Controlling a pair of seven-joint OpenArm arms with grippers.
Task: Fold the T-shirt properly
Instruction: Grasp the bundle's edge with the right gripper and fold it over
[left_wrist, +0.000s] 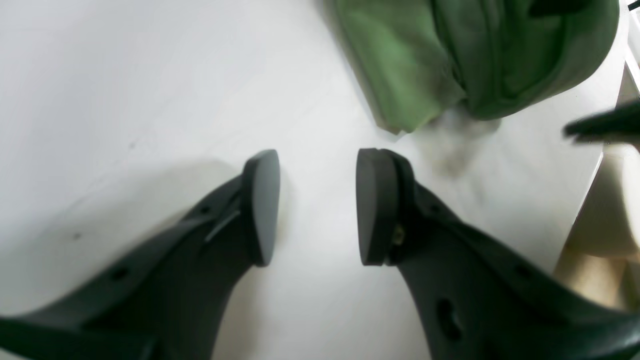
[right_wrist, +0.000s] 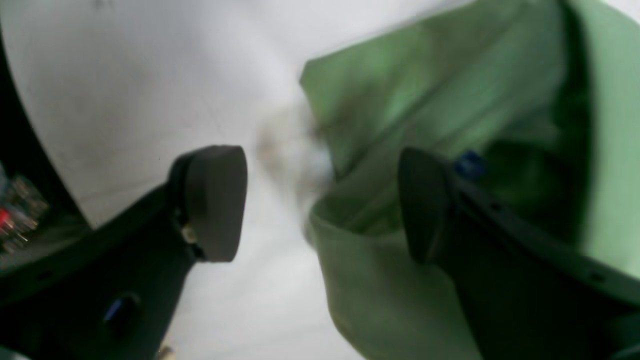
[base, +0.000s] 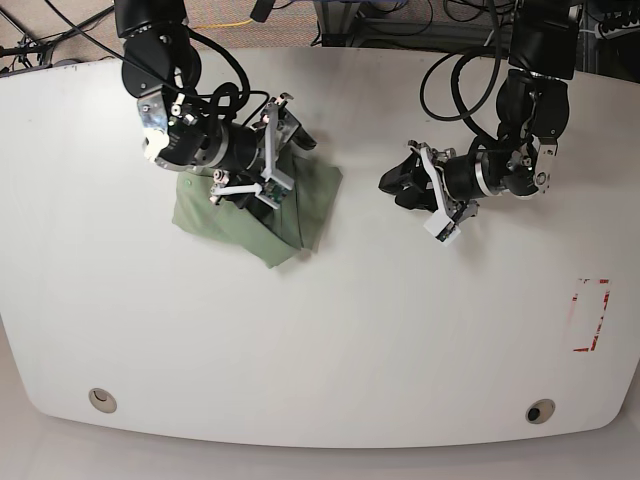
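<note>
Right fingers: spread, empty, straddling the T-shirt edge. Left fingers: parted, empty, over bare counter. T-shirt: bundled on counter beneath the right arm. Risk: rising fingers snag loose cloth, undoing fold.

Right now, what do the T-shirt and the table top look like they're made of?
T-shirt: soft matte sage-green fabric, likely cotton knit; it bunches in limp folds with a stitched hem. Table: hard, smooth white top, probably laminate or painted board, with a faint sheen and a few scuff marks; the core cannot be told.
</note>
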